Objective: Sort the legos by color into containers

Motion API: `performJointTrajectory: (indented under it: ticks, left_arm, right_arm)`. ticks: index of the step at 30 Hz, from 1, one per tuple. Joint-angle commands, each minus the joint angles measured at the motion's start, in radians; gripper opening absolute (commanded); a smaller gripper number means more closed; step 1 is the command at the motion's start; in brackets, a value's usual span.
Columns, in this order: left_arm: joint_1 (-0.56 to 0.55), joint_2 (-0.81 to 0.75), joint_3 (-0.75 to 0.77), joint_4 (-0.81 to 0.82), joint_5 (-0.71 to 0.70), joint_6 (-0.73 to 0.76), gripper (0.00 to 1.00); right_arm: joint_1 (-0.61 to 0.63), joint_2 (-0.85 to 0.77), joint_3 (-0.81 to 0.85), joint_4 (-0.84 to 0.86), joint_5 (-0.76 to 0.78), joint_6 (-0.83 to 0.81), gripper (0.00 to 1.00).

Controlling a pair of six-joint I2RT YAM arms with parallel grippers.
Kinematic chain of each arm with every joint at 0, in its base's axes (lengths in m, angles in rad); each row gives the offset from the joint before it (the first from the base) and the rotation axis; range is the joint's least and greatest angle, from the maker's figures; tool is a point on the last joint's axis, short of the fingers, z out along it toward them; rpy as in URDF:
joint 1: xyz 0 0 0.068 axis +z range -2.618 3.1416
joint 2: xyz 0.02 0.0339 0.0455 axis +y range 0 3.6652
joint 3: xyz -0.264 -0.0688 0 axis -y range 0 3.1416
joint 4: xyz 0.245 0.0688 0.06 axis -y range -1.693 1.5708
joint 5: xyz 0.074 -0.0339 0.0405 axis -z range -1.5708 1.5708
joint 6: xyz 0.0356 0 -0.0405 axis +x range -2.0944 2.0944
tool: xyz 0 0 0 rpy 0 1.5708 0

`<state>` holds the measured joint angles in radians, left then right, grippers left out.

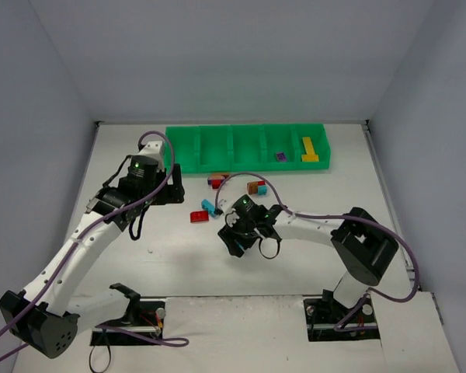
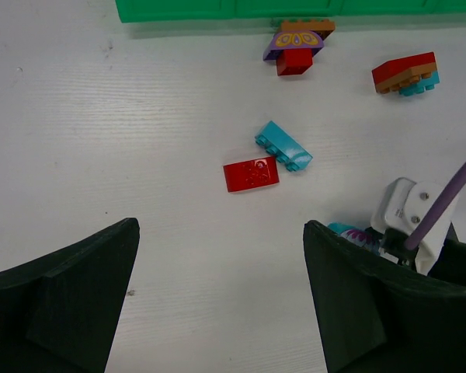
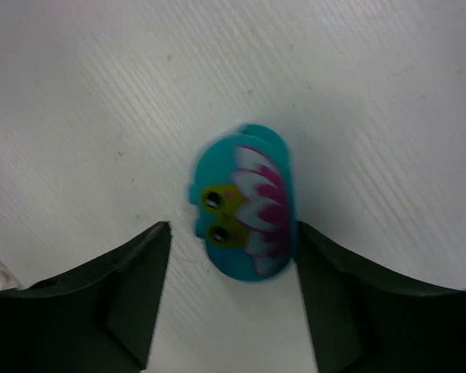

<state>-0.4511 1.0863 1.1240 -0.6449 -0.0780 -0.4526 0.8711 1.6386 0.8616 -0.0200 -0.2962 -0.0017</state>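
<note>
A cyan oval lego (image 3: 245, 206) printed with a frog and a pink flower lies flat on the table. My right gripper (image 3: 233, 229) straddles it, open; the right finger touches its edge and the left finger (image 3: 140, 264) stands apart. My left gripper (image 2: 221, 256) hovers wide open over bare table with nothing in it. Ahead of it lie a red lego (image 2: 251, 174) and a cyan brick (image 2: 283, 146). The green containers (image 1: 217, 166) stand at the back, with a yellow lego (image 1: 309, 149) in the rightmost compartment and a purple one (image 1: 280, 156) beside it.
A purple, red and brown clump (image 2: 297, 47) lies just in front of the tray. A red, brown and cyan stack (image 2: 406, 73) lies to its right. The right arm's white wrist (image 2: 412, 214) and purple cable sit close to my left gripper's right finger.
</note>
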Motion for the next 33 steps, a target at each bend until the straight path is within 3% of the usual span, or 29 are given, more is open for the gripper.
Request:
performJointTrajectory:
  ticks: [1,3,4,5,9,14,17,18,21,23,27,33]
  left_arm:
    - [0.005,-0.011,0.048,0.044,-0.005,0.012,0.80]
    - [0.005,-0.019,0.046,0.041,-0.008,0.014,0.80]
    - [0.005,-0.020,0.045,0.037,-0.011,0.014,0.80]
    - [0.005,-0.025,0.045,0.033,-0.011,0.014,0.80]
    - [0.005,-0.040,0.034,0.028,-0.013,0.012,0.80]
    - [0.005,-0.063,0.008,0.014,-0.006,0.002,0.80]
    - [0.005,-0.084,0.000,-0.002,-0.014,-0.008,0.80]
    - [0.005,-0.089,-0.004,-0.002,-0.014,-0.017,0.80]
    - [0.005,-0.095,-0.030,-0.009,0.000,-0.061,0.80]
    - [0.003,-0.089,-0.067,-0.001,0.013,-0.107,0.80]
    - [-0.001,-0.078,-0.099,-0.015,-0.006,-0.210,0.80]
    - [0.000,-0.098,-0.082,-0.056,-0.072,-0.222,0.80]
  right_arm:
    - [-0.003,0.038,0.076,-0.004,0.038,-0.003,0.55]
    - [-0.003,0.035,0.083,0.006,0.045,-0.004,0.37]
    - [-0.003,0.027,0.100,0.009,0.069,-0.006,0.16]
    - [-0.004,0.018,0.109,0.011,0.089,-0.009,0.10]
    - [-0.073,-0.022,0.201,0.011,0.154,-0.030,0.00]
    - [-0.213,0.006,0.349,0.011,0.097,-0.056,0.00]
    - [-0.219,0.026,0.419,-0.004,0.042,-0.063,0.15]
    - [-0.219,0.036,0.430,-0.005,0.004,-0.037,0.30]
    - [-0.215,0.044,0.416,0.011,0.023,0.015,0.54]
    - [-0.213,0.049,0.387,0.046,0.045,0.072,0.62]
    - [-0.167,0.038,0.370,0.064,0.040,0.127,0.71]
    - [0.000,0.092,0.356,0.074,0.136,0.271,0.73]
